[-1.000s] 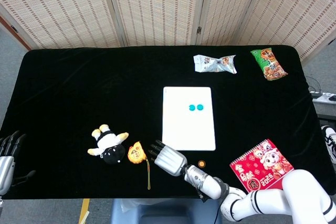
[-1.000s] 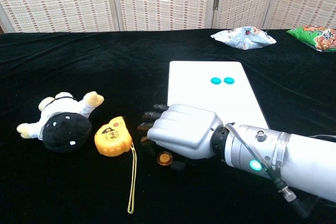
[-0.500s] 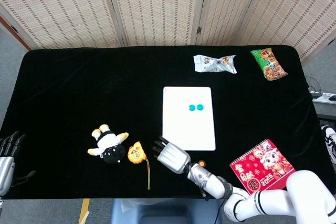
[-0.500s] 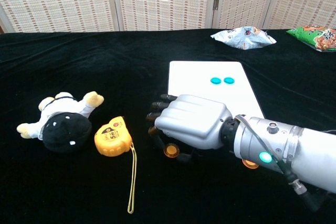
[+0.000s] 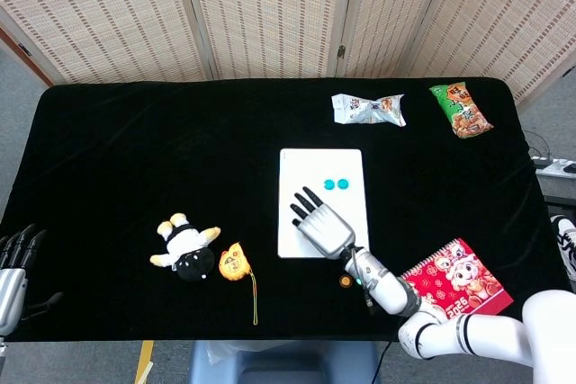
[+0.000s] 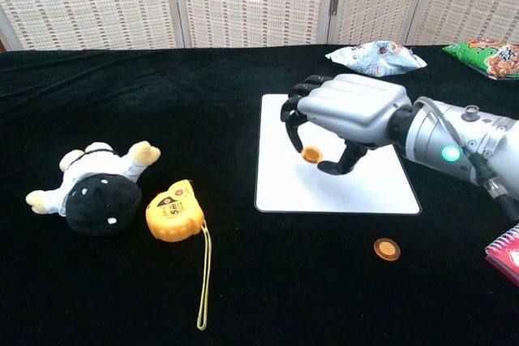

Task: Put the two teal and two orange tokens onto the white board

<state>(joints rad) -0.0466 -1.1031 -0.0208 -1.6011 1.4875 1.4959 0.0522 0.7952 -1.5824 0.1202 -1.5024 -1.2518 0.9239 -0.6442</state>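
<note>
Orange token (image 6: 311, 154) pinched by right hand (image 6: 345, 115) above white board (image 6: 285, 192).

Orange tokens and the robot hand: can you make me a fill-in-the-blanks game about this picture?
1. The right robot hand holds an orange token above the ____ board.
2. The other orange token lies on the black ____, off the board.
3. Beside the plush toy lies a ____ tape measure.
4. The two tokens already on the board are ____.

Missing words: white; table; yellow; teal
</note>
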